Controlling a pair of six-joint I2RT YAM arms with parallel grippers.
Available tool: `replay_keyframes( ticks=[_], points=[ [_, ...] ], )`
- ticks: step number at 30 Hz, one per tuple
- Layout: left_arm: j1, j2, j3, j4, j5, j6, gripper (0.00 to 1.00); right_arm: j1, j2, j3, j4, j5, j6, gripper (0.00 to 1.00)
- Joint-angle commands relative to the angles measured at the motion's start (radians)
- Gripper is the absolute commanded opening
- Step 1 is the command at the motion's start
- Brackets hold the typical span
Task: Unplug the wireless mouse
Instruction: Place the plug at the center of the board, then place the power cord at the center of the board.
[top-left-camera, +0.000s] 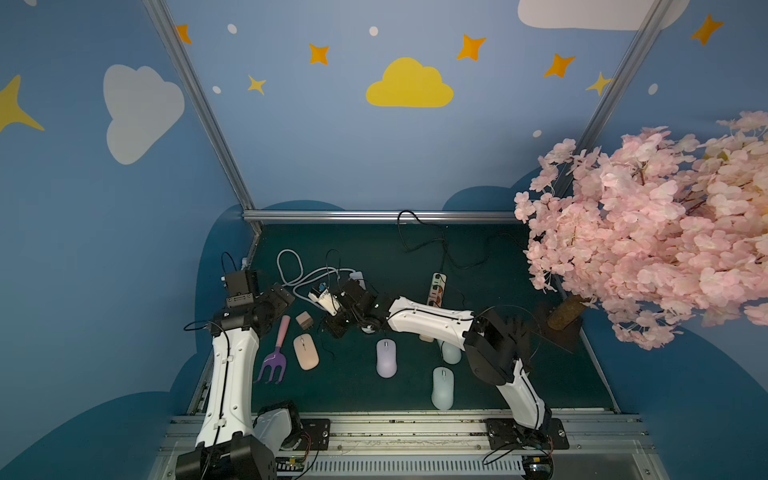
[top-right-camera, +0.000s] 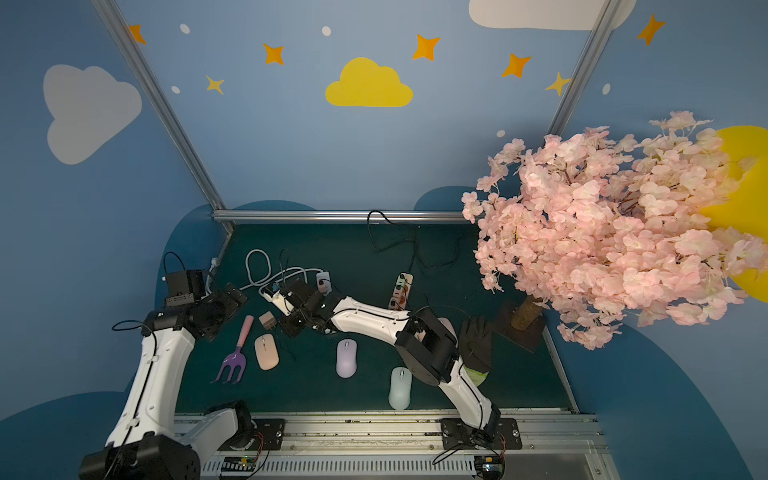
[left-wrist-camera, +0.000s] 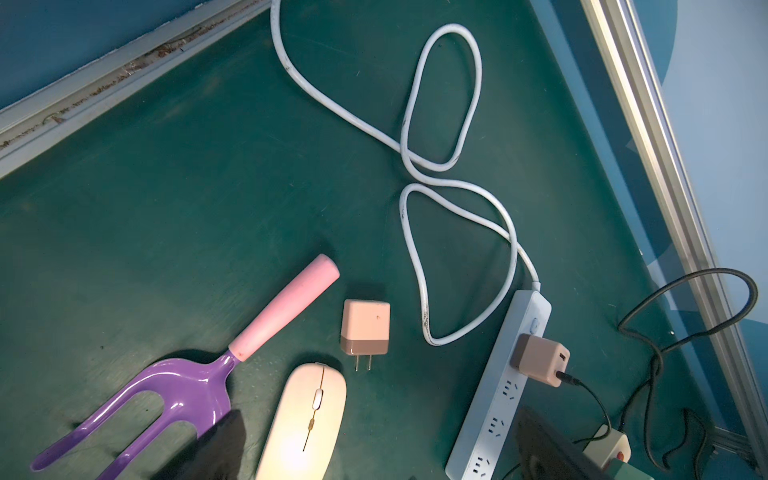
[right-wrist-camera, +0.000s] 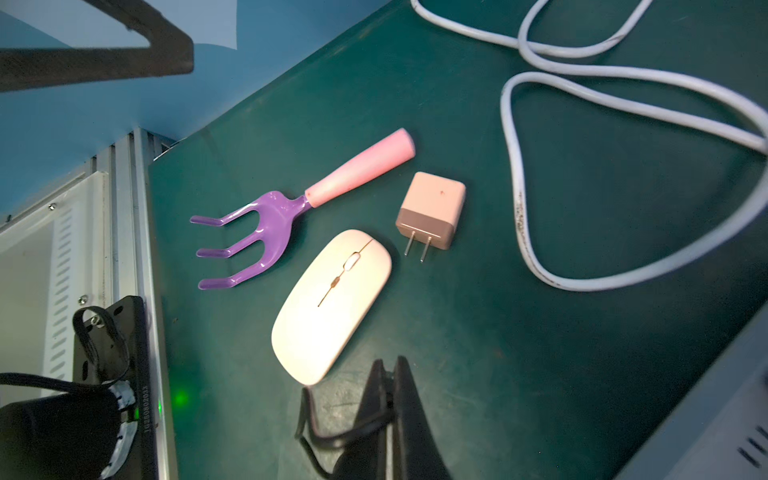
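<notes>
One pink mouse (top-left-camera: 306, 352) lies on the left part of the table (top-left-camera: 374, 249), wheel end toward the far edge; a garden fork (top-left-camera: 276, 353) lies just beside it on the left-edge side, purple prongs toward the near edge, pink handle toward the far edge; a loose pink charger (top-left-camera: 304, 320) sits just beyond the mouse's wheel end, apart from it, metal pins toward the near edge.

The right gripper (right-wrist-camera: 390, 368) reaches in from the right and hangs just beside the mouse; its fingers (right-wrist-camera: 409, 415) are pressed together, and a thin black cable (right-wrist-camera: 316, 434) comes out from between them, pinched there, and droops in a loop near the mouse's rear end; whether the cable touches the mouse I cannot tell.

The left gripper (left-wrist-camera: 380, 432) is spread wide and holds nothing; in the left wrist view one finger shows over the fork's prongs and the other over the white power strip (left-wrist-camera: 494, 399).

That strip lies toward the far left corner; a second pink charger (left-wrist-camera: 540, 359) is plugged into it, with a black lead (left-wrist-camera: 590, 392) in its socket; the strip's white cord (left-wrist-camera: 415, 104) coils toward the far left corner.

Nearer the middle lie a purple mouse (top-left-camera: 386, 358) and, close to the near edge, a pale green mouse (top-left-camera: 442, 388); a blossom tree (top-left-camera: 648, 232) stands at the right edge.
</notes>
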Motion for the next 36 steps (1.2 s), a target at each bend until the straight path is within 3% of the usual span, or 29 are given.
replay_keyframes(
  ticks=[1, 6, 14, 18, 24, 30, 36],
  points=[
    [0.004, -0.008, 0.028, -0.025, 0.007, 0.022, 1.0, 0.019, 0.039, 0.046, 0.011, -0.064, 0.017, 0.0],
    [0.004, -0.017, 0.029, -0.032, -0.001, 0.026, 1.0, -0.009, 0.144, 0.141, -0.022, 0.007, 0.015, 0.01],
    [0.004, -0.02, 0.027, -0.038, 0.008, 0.036, 1.0, -0.048, 0.287, 0.346, -0.11, -0.011, 0.02, 0.26],
    [0.004, -0.015, 0.022, -0.028, 0.021, 0.043, 1.0, -0.05, 0.269, 0.335, -0.114, -0.004, 0.016, 0.28],
    [-0.043, -0.01, -0.009, 0.046, 0.054, 0.07, 1.0, -0.055, 0.155, 0.228, -0.085, 0.038, 0.008, 0.28],
    [-0.218, -0.012, -0.025, 0.102, -0.035, 0.091, 1.0, -0.071, -0.062, 0.01, -0.043, 0.083, 0.042, 0.28],
    [-0.392, 0.003, -0.054, 0.178, -0.02, 0.102, 1.0, -0.084, -0.286, -0.179, -0.203, 0.252, 0.124, 0.27]
  ],
)
